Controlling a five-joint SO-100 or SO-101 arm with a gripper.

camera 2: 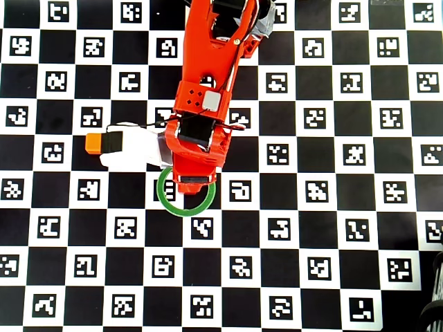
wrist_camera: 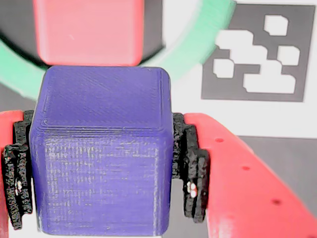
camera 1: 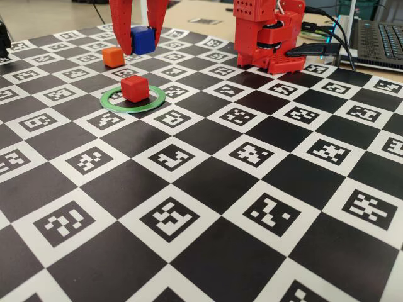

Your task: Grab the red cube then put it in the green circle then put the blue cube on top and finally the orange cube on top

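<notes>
- Fixed view: the gripper (camera 1: 140,39) is clamped on the blue cube (camera 1: 143,39), held up off the checkered board (camera 1: 264,189) near its far edge. The red cube (camera 1: 135,88) sits inside the green circle (camera 1: 133,99), nearer the camera and lower than the load. The orange cube (camera 1: 113,56) waits on the board, beside the gripper on the picture's left.
- Wrist view: black pads (wrist_camera: 190,163) squeeze both sides of the blue cube (wrist_camera: 101,153), a firm hold! Red cube (wrist_camera: 89,30) lies just ahead at the top of the picture, ring (wrist_camera: 198,44) arcing around it, so the carry looks to need only a short push forward, then down.
- Overhead view: the arm (camera 2: 204,104) covers ring centre (camera 2: 166,203) and both cubes; only the orange cube (camera 2: 95,143) shows, towards the left edge. 1 cube placed, 2 to stack.
</notes>
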